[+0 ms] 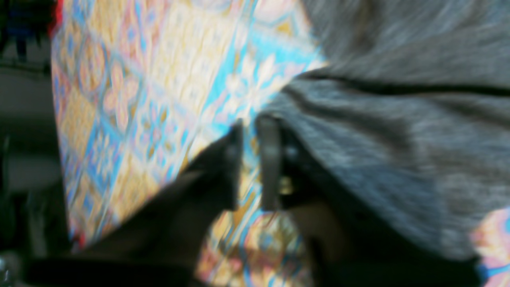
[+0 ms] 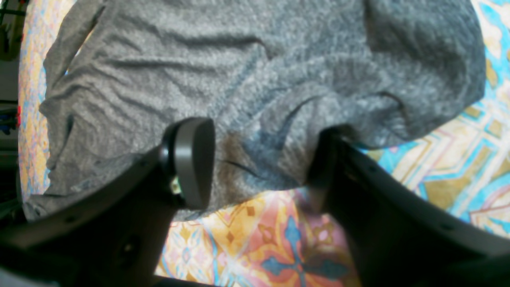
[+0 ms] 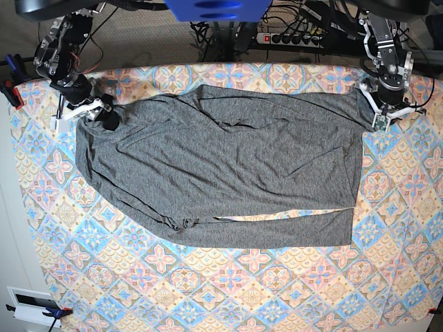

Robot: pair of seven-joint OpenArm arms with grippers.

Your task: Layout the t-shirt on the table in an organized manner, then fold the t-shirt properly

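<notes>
Grey t-shirt (image 3: 221, 173) lies spread across the patterned table (image 3: 228, 290).

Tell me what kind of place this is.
Probably a robotics lab or workshop bench, not a home: a power strip and tangled cables lie behind the table, clamps pin its patterned cloth, and two robot arms flank the t-shirt.

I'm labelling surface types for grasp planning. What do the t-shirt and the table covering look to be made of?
The t-shirt looks like thin heather-grey knit, matte: flecked light and dark threads, soft wrinkles, limp folds at the hem. The table is covered in what seems a printed cloth or vinyl; its tile pattern lies flat, with slight ripples near the edges. Which one, I cannot tell.
</notes>
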